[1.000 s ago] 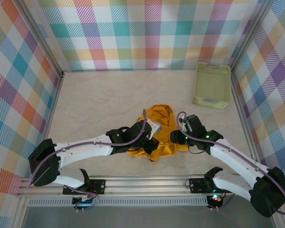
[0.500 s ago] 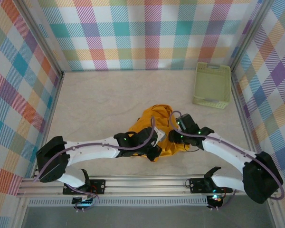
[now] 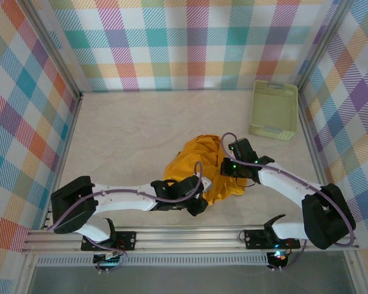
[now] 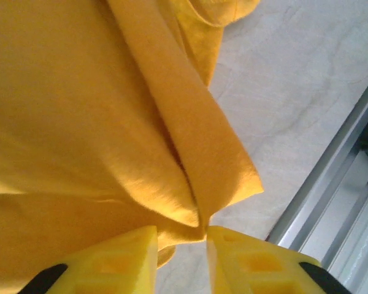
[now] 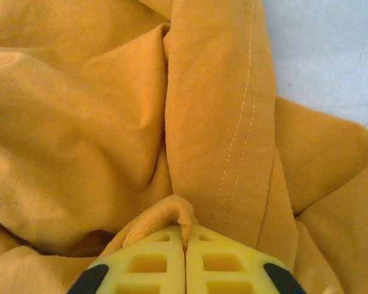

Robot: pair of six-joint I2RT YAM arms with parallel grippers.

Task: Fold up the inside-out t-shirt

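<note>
While the mustard t-shirt (image 3: 196, 159) sits bunched in soft matte folds by the middle of the counter's (image 3: 129, 128) near edge, right hand (image 5: 185, 236) is pinched tight on a rolled ridge; left hand (image 4: 181, 239) is apart, a pointed fold at its gap.

No legible text, label or number on t-shirt (image 3: 193, 159), basket (image 3: 275, 107), walls (image 3: 196, 43).

table (image 3: 122, 135): pale marbled | on it: crumpled t-shirt (image 3: 196, 156); green basket (image 3: 273, 113)
</note>
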